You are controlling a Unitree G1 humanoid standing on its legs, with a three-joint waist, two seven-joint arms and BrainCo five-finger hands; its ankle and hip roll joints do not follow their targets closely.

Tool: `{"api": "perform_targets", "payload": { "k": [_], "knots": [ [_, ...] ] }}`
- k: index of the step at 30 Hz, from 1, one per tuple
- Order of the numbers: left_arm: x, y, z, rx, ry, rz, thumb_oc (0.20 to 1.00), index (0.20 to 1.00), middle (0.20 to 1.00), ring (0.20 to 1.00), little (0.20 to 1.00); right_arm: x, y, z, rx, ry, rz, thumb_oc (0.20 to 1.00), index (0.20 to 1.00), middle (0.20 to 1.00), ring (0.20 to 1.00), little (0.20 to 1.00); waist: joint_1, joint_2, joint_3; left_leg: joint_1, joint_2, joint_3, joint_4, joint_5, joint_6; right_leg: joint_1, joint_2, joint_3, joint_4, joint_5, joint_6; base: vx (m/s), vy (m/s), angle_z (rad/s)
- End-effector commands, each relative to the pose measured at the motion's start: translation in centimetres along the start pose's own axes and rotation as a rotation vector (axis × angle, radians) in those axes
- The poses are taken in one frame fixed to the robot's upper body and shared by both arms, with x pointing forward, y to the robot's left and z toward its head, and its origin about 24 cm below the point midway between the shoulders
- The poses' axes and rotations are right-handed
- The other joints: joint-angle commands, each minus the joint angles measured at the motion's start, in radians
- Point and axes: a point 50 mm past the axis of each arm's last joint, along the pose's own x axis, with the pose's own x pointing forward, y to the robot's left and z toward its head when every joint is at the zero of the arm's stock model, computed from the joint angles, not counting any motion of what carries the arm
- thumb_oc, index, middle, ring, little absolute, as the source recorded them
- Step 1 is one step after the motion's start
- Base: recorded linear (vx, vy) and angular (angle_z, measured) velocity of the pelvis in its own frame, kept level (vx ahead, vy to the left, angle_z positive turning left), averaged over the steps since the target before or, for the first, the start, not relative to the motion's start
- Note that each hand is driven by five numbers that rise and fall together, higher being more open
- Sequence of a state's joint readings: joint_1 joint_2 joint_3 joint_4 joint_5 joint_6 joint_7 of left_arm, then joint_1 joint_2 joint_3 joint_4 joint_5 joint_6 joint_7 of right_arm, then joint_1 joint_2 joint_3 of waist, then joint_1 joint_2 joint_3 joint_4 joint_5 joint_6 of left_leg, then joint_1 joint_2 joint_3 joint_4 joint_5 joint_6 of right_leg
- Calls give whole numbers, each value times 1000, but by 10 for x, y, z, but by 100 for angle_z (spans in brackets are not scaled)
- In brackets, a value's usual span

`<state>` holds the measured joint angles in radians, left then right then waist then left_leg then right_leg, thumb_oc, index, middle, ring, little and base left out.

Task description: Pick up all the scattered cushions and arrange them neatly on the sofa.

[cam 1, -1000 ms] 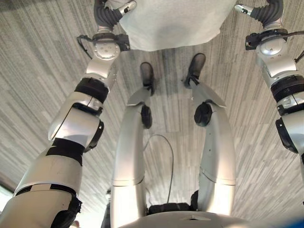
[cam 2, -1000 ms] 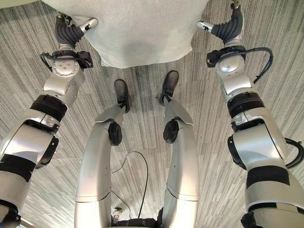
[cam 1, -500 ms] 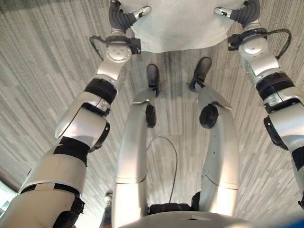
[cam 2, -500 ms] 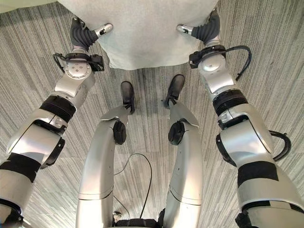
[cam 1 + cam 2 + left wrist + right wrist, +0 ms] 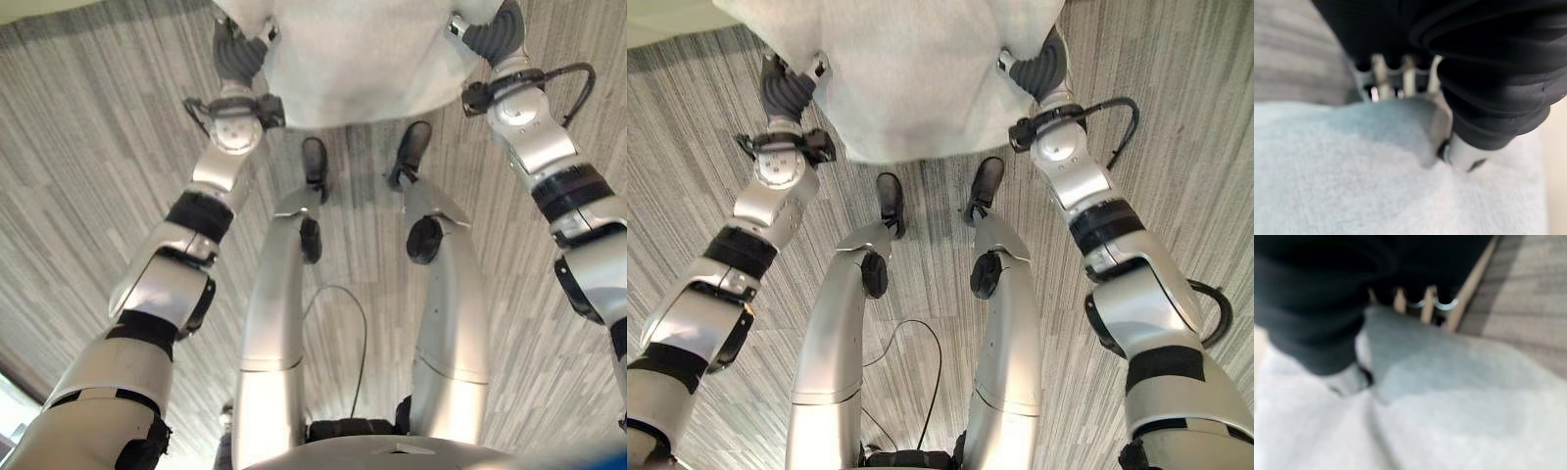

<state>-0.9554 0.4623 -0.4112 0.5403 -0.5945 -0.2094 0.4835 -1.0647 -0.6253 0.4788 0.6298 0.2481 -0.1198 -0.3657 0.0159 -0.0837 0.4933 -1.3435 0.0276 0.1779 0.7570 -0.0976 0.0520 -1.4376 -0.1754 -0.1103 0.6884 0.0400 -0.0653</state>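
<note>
Eye views: a large pale grey fabric cushion (image 5: 911,78) is held above the grey striped carpet floor (image 5: 1176,147), between left hand (image 5: 789,83) and right hand (image 5: 1034,64). Left wrist view: thumb (image 5: 1462,154) pressing the fabric, fingers (image 5: 1381,73) curled round its edge. Right wrist view: fingers (image 5: 1425,308) likewise clamp the cushion.

No text, label, number or sign can be read in any of these views; the pale cushion (image 5: 921,78) carries no print, tag or stitched mark on its visible face; the striped grey floor (image 5: 88,196) bears no marking or sign.
</note>
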Motion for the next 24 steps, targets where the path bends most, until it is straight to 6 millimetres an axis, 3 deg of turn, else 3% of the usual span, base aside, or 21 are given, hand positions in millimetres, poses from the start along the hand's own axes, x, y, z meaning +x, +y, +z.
{"api": "perform_targets", "payload": {
  "k": [1,5,6,10,11,13,14,20,22,24],
  "knots": [
    [-14,-25,12,-78,-139,-93,200,200,200,200,200,-12,26,23,92,-174,49,200,200,200,200,200,-38,69,-146,-46,-9,-142,-162,87,-70,-4,3,2,110,-153,152,-44,-33,-5],
    [-46,-10,-11,-128,-89,-80,200,200,200,200,200,-53,22,-11,175,-110,23,200,200,200,200,200,-45,66,-152,133,4,-157,-257,102,-82,184,10,-24,20,-154,149,-66,-65,-5],
    [-62,-3,-27,-150,-36,-72,200,200,200,200,200,-74,23,-28,213,-61,21,200,200,200,200,200,-43,63,-161,228,10,-168,-306,111,-90,285,11,-37,-29,-154,147,-26,-80,0],
    [-95,12,-56,-176,68,-51,200,200,200,200,200,-112,30,-50,273,26,36,200,200,200,200,200,-36,64,-180,425,16,-179,-412,144,-112,480,12,-71,-132,-158,142,29,-83,5],
    [-112,20,-66,-165,113,-56,200,200,200,200,200,-131,37,-60,294,77,67,200,200,200,200,200,-30,65,-193,536,18,-186,-467,162,-124,596,21,-98,-189,-160,138,58,-75,15],
    [-122,27,-73,-145,140,-50,200,200,200,200,200,-140,40,-62,305,92,84,200,200,200,200,200,-27,66,-194,599,21,-190,-496,171,-132,665,27,-107,-225,-160,135,53,-60,24],
    [-138,34,-82,-133,188,-60,200,200,200,200,200,-156,43,-68,289,122,121,200,200,200,200,200,-23,69,-200,714,33,-189,-556,213,-136,804,38,-141,-309,-126,126,67,-60,26],
    [-175,64,-95,-73,286,-33,200,200,200,200,200,-190,44,-78,241,183,228,200,200,200,200,200,-10,64,-239,989,49,-204,-675,242,-164,1125,85,-196,-460,-127,123,111,-58,20],
    [-184,71,-95,-43,303,-37,200,200,200,200,200,-199,40,-85,240,222,220,200,200,200,200,200,-1,57,-262,1057,50,-200,-696,249,-184,1244,102,-230,-538,-122,123,107,-67,39],
    [-186,73,-97,-40,314,-29,200,200,200,200,200,-201,39,-86,239,233,209,200,200,200,200,200,0,54,-268,1061,53,-187,-682,250,-190,1278,103,-255,-568,-116,122,55,-61,51]
  ]
}}
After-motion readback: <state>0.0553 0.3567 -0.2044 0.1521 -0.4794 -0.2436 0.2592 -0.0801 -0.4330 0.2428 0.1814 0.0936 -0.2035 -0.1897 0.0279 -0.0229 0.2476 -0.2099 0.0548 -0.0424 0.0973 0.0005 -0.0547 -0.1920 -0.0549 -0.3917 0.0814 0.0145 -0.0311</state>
